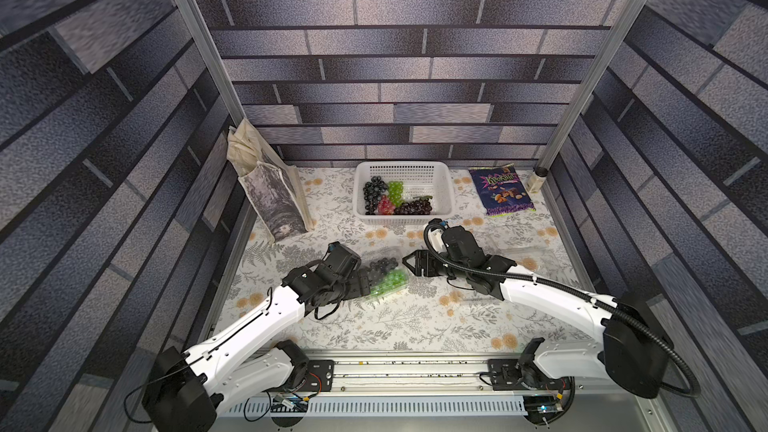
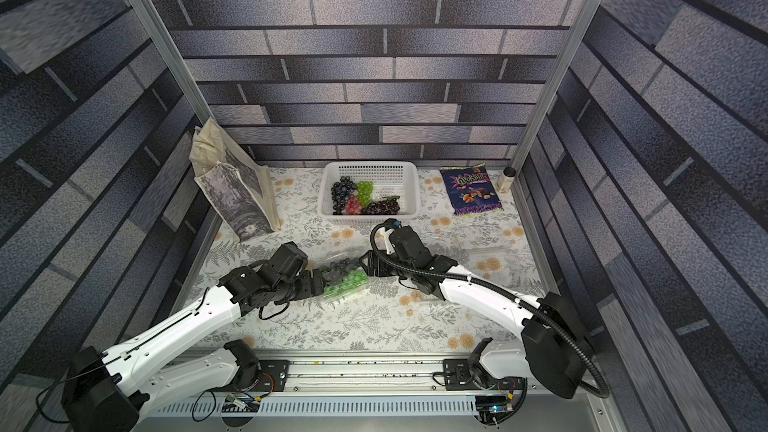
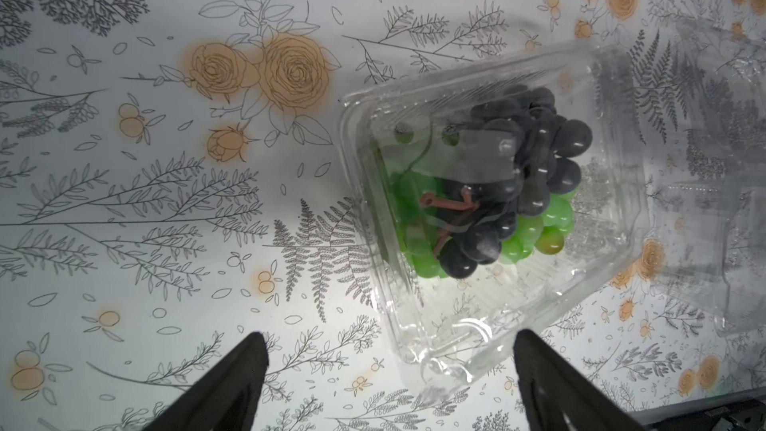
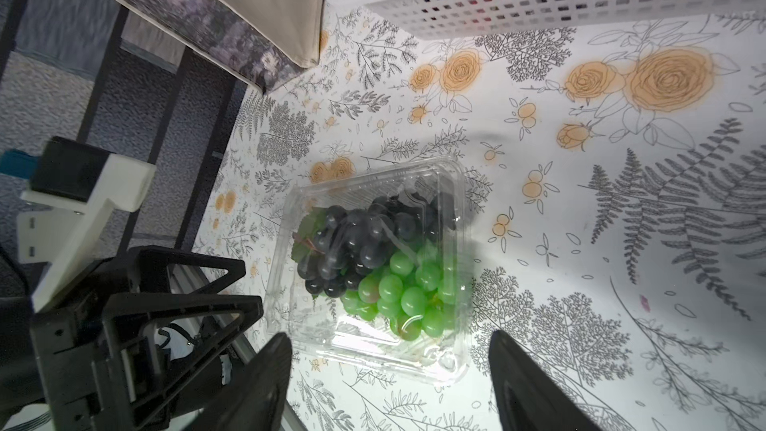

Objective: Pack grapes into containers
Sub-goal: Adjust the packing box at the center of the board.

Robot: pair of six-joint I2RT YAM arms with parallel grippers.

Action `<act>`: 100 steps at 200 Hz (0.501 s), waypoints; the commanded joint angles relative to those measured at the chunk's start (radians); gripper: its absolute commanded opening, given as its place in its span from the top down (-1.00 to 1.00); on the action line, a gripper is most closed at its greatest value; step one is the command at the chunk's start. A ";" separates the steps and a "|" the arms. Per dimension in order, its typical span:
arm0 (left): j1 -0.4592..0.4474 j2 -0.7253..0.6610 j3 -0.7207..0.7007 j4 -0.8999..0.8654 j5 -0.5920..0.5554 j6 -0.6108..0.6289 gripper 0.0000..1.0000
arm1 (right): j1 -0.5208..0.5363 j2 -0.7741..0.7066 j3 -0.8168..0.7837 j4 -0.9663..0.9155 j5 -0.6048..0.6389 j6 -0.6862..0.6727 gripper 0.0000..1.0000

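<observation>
Grapes (image 4: 373, 259), black and green, lie in a clamshell (image 4: 352, 350); left tool (image 3: 389, 333) and right tool (image 4: 389, 333) flank it, both spread wide.

Bare tablecloth (image 1: 395, 326) in front; filled clamshell (image 1: 388, 280) mid-table, basket (image 1: 399, 220) and bag (image 1: 274, 197) behind.

Lab cell: aluminium frame (image 1: 203, 35), wallpaper walls (image 1: 395, 47).
</observation>
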 commanded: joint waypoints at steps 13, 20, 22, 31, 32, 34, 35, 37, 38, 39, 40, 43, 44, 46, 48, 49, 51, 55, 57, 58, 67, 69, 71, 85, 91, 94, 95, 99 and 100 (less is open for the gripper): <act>0.011 0.056 -0.013 0.115 0.001 -0.025 -0.91 | 0.002 0.017 0.016 -0.014 0.007 -0.039 -0.54; 0.015 0.072 -0.008 0.128 0.007 -0.022 -0.91 | 0.001 0.017 0.009 -0.005 0.004 -0.035 -0.54; 0.016 0.077 -0.007 0.131 0.009 -0.021 -0.91 | 0.000 0.017 0.007 -0.004 0.003 -0.034 -0.54; 0.018 0.100 0.002 0.145 0.013 -0.012 -0.91 | -0.004 0.016 0.001 0.004 -0.001 -0.031 -0.54; 0.018 0.102 0.003 0.145 0.013 -0.011 -0.91 | -0.004 0.016 0.001 0.004 -0.001 -0.030 -0.54; 0.018 0.107 0.004 0.148 0.013 -0.009 -0.91 | -0.004 0.016 -0.002 0.005 0.000 -0.029 -0.54; 0.017 0.108 0.005 0.150 0.013 -0.009 -0.91 | -0.004 0.016 -0.003 0.006 -0.001 -0.030 -0.54; 0.018 0.113 0.008 0.152 0.013 -0.007 -0.91 | -0.005 0.015 -0.005 0.006 -0.001 -0.028 -0.54; 0.018 0.116 0.009 0.154 0.013 -0.006 -0.91 | -0.005 0.014 -0.006 0.008 0.000 -0.028 -0.53; 0.018 0.119 0.010 0.154 0.013 -0.005 -0.91 | -0.005 0.014 -0.006 0.008 0.000 -0.027 -0.54; 0.018 0.121 0.012 0.156 0.013 -0.004 -0.91 | -0.005 0.014 -0.007 0.008 0.000 -0.027 -0.54; 0.019 0.128 0.015 0.161 0.013 0.000 -0.91 | -0.007 0.013 -0.009 0.009 -0.001 -0.027 -0.54; 0.019 0.129 0.016 0.162 0.013 0.002 -0.91 | -0.007 0.013 -0.008 0.009 -0.001 -0.027 -0.53; 0.019 0.134 0.020 0.165 0.014 0.004 -0.91 | -0.008 0.011 -0.010 0.008 -0.001 -0.026 -0.54; 0.020 0.139 0.021 0.167 0.014 0.007 -0.91 | -0.008 0.010 -0.011 0.009 -0.002 -0.026 -0.54; 0.020 0.140 0.023 0.169 0.014 0.007 -0.91 | -0.009 0.010 -0.012 0.009 -0.002 -0.026 -0.54; 0.020 0.146 0.024 0.172 0.014 0.009 -0.91 | -0.009 0.009 -0.011 0.009 -0.002 -0.027 -0.54; 0.021 0.155 0.029 0.176 0.014 0.013 -0.91 | -0.010 0.007 -0.015 0.008 -0.001 -0.026 -0.54; 0.023 0.160 0.031 0.179 0.014 0.014 -0.91 | -0.010 0.005 -0.015 0.008 -0.001 -0.025 -0.53; 0.024 0.162 0.033 0.180 0.015 0.015 -0.91 | -0.011 0.005 -0.015 0.008 -0.001 -0.024 -0.54; 0.029 0.184 0.044 0.192 0.021 0.027 -0.91 | -0.014 -0.003 -0.021 0.008 0.001 -0.024 -0.54; 0.030 0.189 0.047 0.192 0.021 0.027 -0.91 | -0.014 -0.004 -0.023 0.008 0.001 -0.023 -0.54; 0.032 0.193 0.050 0.195 0.021 0.029 -0.91 | -0.013 -0.005 -0.024 0.008 0.002 -0.023 -0.54; 0.036 0.223 0.071 0.207 0.022 0.045 -0.91 | -0.016 -0.016 -0.033 0.005 0.002 -0.020 -0.54; 0.038 0.236 0.081 0.212 0.020 0.053 -0.91 | -0.018 -0.021 -0.038 0.004 0.005 -0.019 -0.53; 0.041 0.242 0.087 0.214 0.022 0.056 -0.91 | -0.018 -0.024 -0.040 0.003 0.005 -0.018 -0.53; 0.040 0.244 0.088 0.215 0.022 0.058 -0.91 | -0.018 -0.024 -0.041 0.003 0.006 -0.018 -0.54; 0.042 0.252 0.094 0.220 0.024 0.062 -0.91 | -0.018 -0.027 -0.043 0.003 0.006 -0.019 -0.54; 0.044 0.254 0.096 0.221 0.025 0.064 -0.91 | -0.019 -0.028 -0.044 0.002 0.006 -0.019 -0.54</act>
